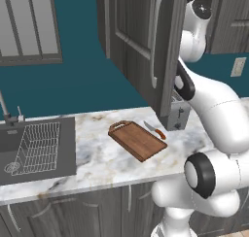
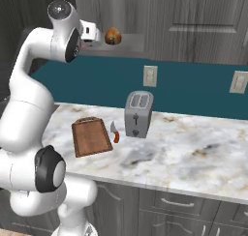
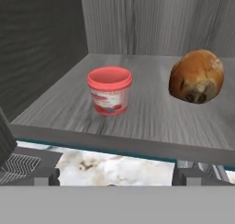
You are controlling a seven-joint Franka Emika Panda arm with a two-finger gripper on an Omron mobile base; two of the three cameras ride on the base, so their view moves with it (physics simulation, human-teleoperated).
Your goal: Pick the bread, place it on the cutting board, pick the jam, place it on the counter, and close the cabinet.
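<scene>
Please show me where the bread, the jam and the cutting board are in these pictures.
bread [image 3: 197, 76], hand view, on the middle of its brown crust.
jam [image 3: 109, 91], hand view, on the side of the jar below the red lid.
cutting board [image 1: 140, 140], left base view, on the middle of its wooden face.

You have a silver toaster [image 2: 138, 113] standing upright near the back edge of the desk, two slots on top, below a wall outlet [image 2: 149, 76]. A second outlet [image 2: 238, 81] sits further along the teal wall. Just beside the toaster's left side lies a knife [image 2: 115, 132] with an orange handle, flat on the desk, blade pointing toward the wall. At the desk's left end you see a dark sink [image 1: 34, 148] holding a wire rack [image 1: 38, 147], with a tap [image 1: 7, 115] at its back edge. Above the sink hangs a glass-paned wall unit [image 1: 29, 26].
</scene>
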